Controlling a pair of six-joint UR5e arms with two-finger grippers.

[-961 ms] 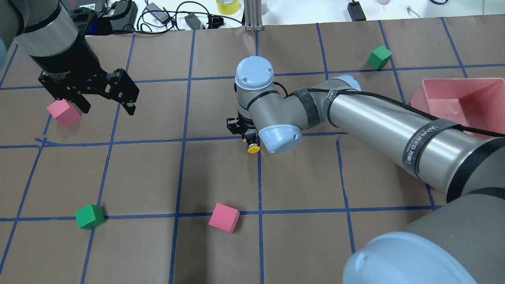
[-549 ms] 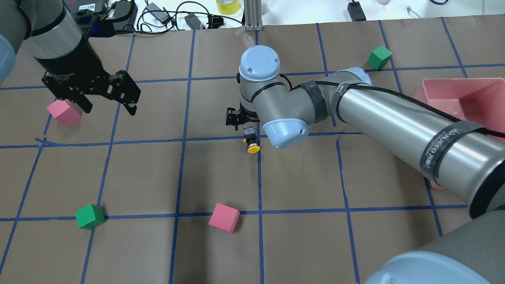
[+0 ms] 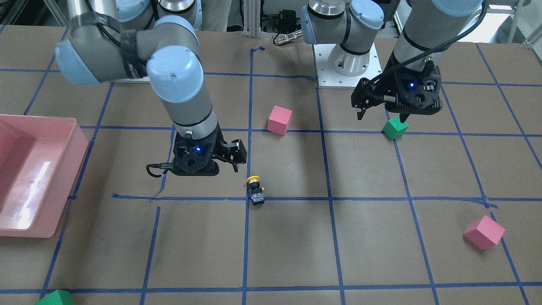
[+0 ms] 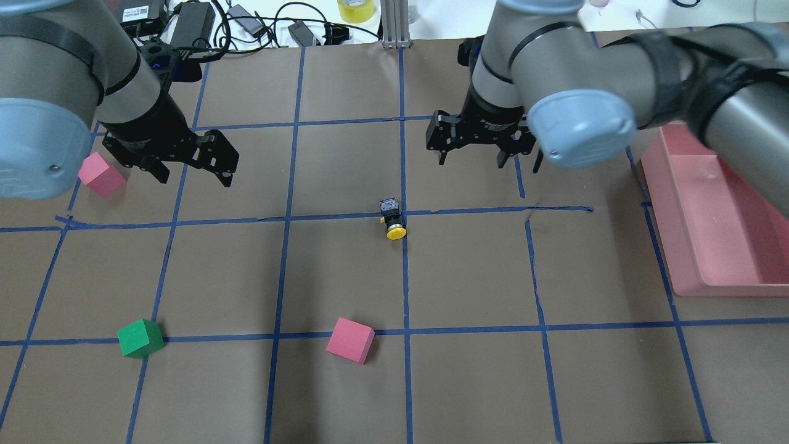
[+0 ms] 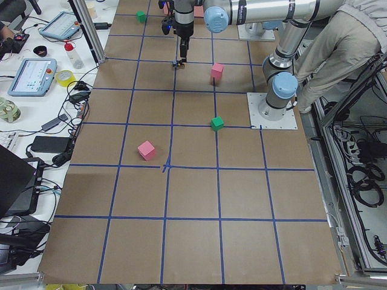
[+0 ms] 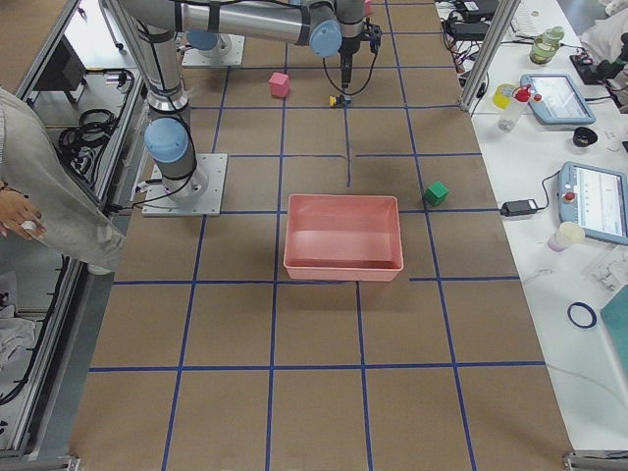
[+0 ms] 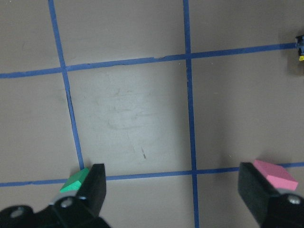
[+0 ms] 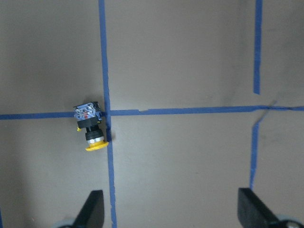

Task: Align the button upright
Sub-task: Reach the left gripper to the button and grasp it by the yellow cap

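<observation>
The button (image 4: 392, 221) lies on its side on the brown worktop (image 4: 468, 382), at a crossing of the blue tape lines (image 4: 281, 277) near the middle. Its yellow cap points towards my base, and its grey-blue box end points away from me. It lies apart from both my hands.

From left to right in the overhead view, the far pink cube (image 4: 100, 174) sits at the left edge. My left hand (image 4: 195, 177) hangs in the air beside it in that view, fingers spread wide and holding nothing. Its wrist camera looks down between the two fingers (image 7: 95, 187) at the worktop. A corner of the green cube (image 7: 75, 181) shows by one finger and the near pink cube (image 7: 275, 175) by the other. The button shows only at the right edge of that view.

Nearer to me, the green cube and then the near pink cube rest on the worktop, well apart from each other. The button comes next. My right hand (image 4: 471, 160) hovers beyond the button and a little to its right, fingers spread and empty. A pink tray (image 4: 721, 228) sits at the far right.
</observation>
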